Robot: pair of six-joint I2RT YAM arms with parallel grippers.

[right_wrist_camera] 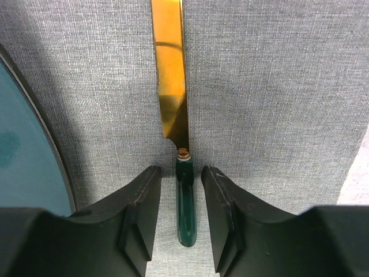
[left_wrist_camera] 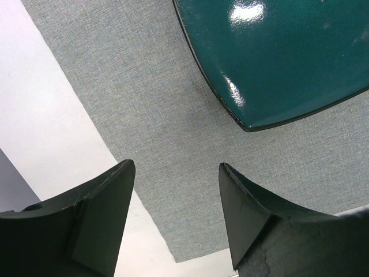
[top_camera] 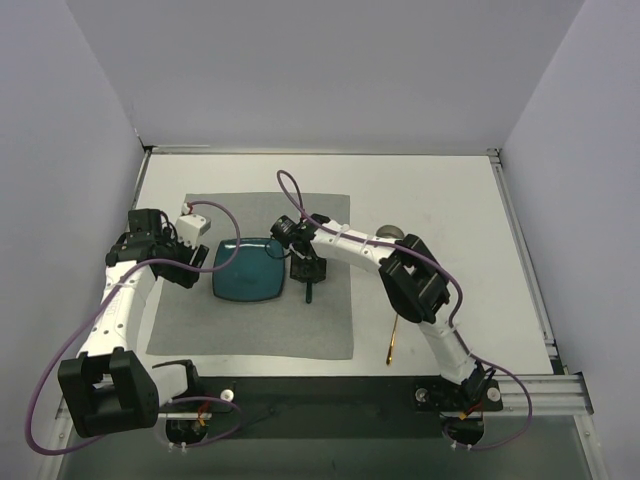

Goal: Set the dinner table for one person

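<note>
We judged the setting roughly half made. On the dinner table a grey mat carried a teal plate, and a knife with a gold blade and a green handle lay flat on the mat just right of the plate.

The right gripper stood over the handle with its fingers slightly parted, a sliver of mat showing on each side, so nothing was pinched. The left gripper hung spread and empty over the mat's left side, near the plate's corner.

A second gold utensil lay on the bare table right of the mat and, we reckoned, had yet to be placed. A small grey round thing behind the right arm was too hidden to name.

We could read no brand, label or writing anywhere.
</note>
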